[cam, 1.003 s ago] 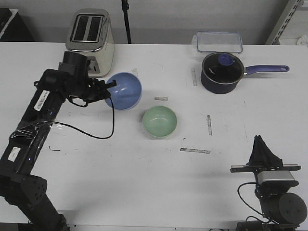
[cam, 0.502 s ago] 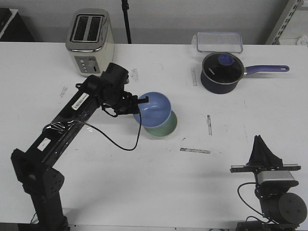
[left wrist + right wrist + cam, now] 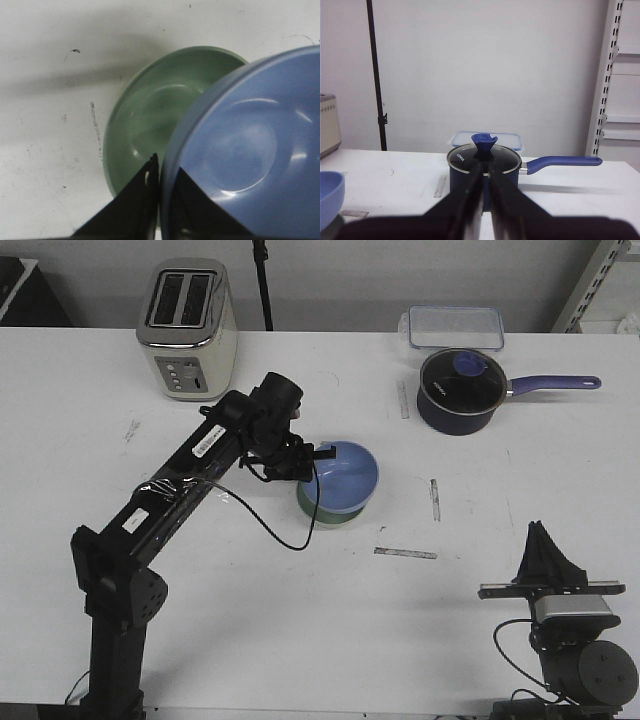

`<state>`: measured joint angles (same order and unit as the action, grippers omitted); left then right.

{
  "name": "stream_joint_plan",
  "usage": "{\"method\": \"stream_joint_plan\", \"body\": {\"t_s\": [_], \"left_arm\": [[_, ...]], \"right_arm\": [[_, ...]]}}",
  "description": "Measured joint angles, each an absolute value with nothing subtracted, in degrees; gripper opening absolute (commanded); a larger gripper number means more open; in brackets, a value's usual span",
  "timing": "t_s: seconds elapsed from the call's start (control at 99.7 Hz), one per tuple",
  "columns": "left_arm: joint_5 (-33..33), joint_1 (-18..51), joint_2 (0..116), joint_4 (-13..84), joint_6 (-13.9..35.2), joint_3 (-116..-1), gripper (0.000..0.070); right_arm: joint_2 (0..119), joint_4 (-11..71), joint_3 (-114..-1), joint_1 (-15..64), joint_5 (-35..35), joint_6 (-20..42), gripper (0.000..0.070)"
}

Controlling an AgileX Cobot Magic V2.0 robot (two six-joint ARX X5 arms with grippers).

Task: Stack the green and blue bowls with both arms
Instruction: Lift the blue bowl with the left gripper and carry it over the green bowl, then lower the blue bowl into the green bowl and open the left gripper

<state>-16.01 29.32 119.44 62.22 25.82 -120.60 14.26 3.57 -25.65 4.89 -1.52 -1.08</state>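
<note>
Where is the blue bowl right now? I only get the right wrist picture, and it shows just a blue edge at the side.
Observer: The blue bowl is held over the green bowl, offset, not nested.
Operator: Held by what?
Observer: The left gripper pinches its rim, one finger inside, one outside.
Operator: Is the green one empty?
Observer: Yes, the left wrist view shows its bare inside.
Operator: And the arm I look from?
Observer: The right gripper sits apart, near the table's front edge.

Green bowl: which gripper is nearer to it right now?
Left. The left gripper hangs over the green bowl, gripping the blue bowl by its rim. The right gripper sits parked far off near the table's front right.
</note>
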Motion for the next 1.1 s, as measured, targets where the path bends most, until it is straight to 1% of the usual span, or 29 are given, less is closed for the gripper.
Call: {"method": "stream_joint_plan", "body": {"t_s": [0.11,0.311,0.632,1.104], "left_arm": [[-15.7,29.4,119.4,61.9,25.4,-120.6,0.0001],[-11.9,28.9,119.4,61.7,24.8,-120.6,0.0001],[-11.9,28.6,119.4,61.5,23.7,-120.6,0.0003],[-11.9,28.6,119.4,60.1,23.4,-118.0,0.0006]], "right_arm": [[14.3,3.6,-25.6,4.9,-1.5,-1.1,0.0010],[14.3,3.6,-25.6,4.9,-1.5,-1.1,0.0010],[14.3,3.6,-25.6,4.9,-1.5,-1.1,0.0010],[14.3,3.6,-25.6,4.9,-1.5,-1.1,0.0010]]}}
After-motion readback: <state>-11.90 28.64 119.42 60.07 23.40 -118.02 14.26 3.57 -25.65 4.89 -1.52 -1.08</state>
